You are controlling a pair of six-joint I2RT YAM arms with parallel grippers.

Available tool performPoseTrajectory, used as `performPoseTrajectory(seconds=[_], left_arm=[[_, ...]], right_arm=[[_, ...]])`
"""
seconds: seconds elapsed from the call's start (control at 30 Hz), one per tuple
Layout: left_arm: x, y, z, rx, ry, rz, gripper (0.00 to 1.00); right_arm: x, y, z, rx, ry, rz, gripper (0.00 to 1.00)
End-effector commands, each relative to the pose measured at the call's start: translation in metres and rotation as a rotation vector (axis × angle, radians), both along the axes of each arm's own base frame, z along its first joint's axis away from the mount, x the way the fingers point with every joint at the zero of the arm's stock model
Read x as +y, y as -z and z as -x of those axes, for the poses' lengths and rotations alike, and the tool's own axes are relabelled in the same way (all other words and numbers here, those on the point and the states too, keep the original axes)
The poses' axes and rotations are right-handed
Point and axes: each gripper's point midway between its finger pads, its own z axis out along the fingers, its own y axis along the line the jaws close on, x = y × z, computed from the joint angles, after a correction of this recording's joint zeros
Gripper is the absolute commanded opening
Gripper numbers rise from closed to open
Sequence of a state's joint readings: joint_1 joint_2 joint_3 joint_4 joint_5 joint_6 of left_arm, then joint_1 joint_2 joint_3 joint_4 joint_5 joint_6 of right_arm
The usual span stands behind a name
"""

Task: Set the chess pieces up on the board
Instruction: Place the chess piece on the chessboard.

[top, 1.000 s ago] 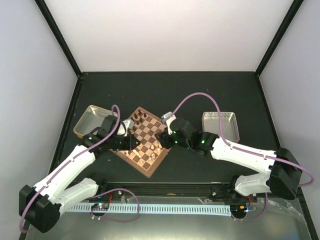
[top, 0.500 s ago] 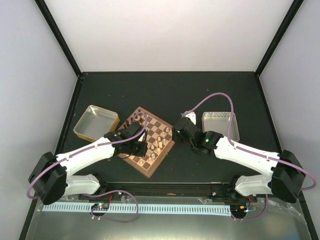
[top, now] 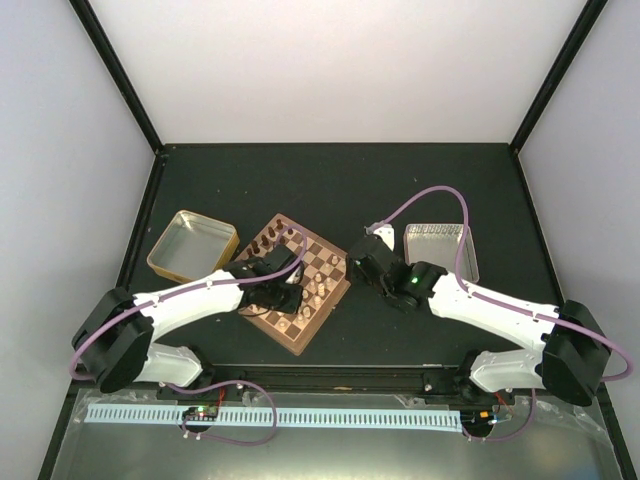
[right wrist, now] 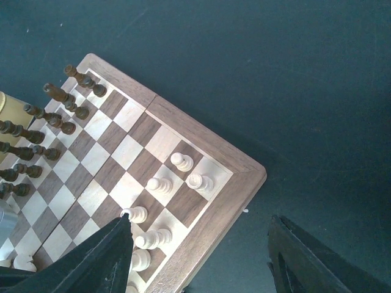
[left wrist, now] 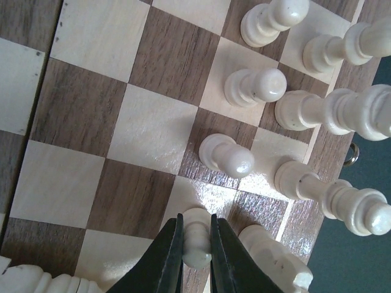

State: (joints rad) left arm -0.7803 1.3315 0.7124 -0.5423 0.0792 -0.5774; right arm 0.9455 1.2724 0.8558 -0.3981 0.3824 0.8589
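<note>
Left gripper (left wrist: 195, 224) pinches a small cream wooden pawn (left wrist: 197, 245); right gripper (right wrist: 200, 221) gapes wide, holding nothing.

On the left wrist view I see the pawn upright between the dark fingers (left wrist: 170, 250), its base on the square checkered wooden chessboard (left wrist: 153, 128), with other cream chessmen (left wrist: 227, 155) standing close around it. From above, the board (top: 298, 348) lies turned cornerwise on the black table (top: 330, 180), near a gold-tan metal tray (top: 165, 237). On the right wrist view, dark brown chessmen (right wrist: 55, 116) line the board's far side, and my right gripper hovers beside the board's rim (right wrist: 204, 139).
</note>
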Motion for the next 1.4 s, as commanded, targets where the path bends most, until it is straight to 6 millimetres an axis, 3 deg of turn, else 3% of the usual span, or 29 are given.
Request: performPoseTrajectory(seconds=[0.0, 0.13, 0.33, 0.6, 0.87, 1.0, 1.17, 1.37], left_arm=[[-0.01, -0.007, -0.008, -0.023, 0.003, 0.023, 0.06], [-0.009, -0.007, -0.005, -0.015, 0.007, 0.016, 0.09], [-0.009, -0.011, -0.004, -0.016, 0.017, 0.02, 0.21], [-0.017, -0.031, -0.007, -0.04, 0.025, 0.071, 0.29], [-0.007, -0.053, -0.013, -0.096, -0.014, 0.075, 0.34], [0.015, -0.066, -0.022, -0.158, -0.096, 0.062, 0.34], [0.065, -0.083, -0.04, -0.233, -0.292, 0.085, 0.34], [0.121, -0.103, -0.046, -0.366, -0.486, 0.127, 0.36]], right_arm=[[-0.003, 0.001, -0.004, -0.004, 0.025, -0.005, 0.61], [-0.002, 0.001, -0.004, -0.001, 0.024, -0.006, 0.61], [-0.001, 0.001, -0.004, 0.002, 0.018, -0.011, 0.61], [0.0, -0.003, -0.003, -0.004, 0.005, -0.02, 0.61], [0.015, -0.01, 0.0, -0.007, -0.087, -0.038, 0.61], [0.042, -0.014, 0.006, 0.007, -0.234, -0.051, 0.6], [0.087, -0.015, 0.015, 0.051, -0.426, -0.029, 0.57], [0.146, 0.01, 0.043, 0.131, -0.633, 0.082, 0.55]])
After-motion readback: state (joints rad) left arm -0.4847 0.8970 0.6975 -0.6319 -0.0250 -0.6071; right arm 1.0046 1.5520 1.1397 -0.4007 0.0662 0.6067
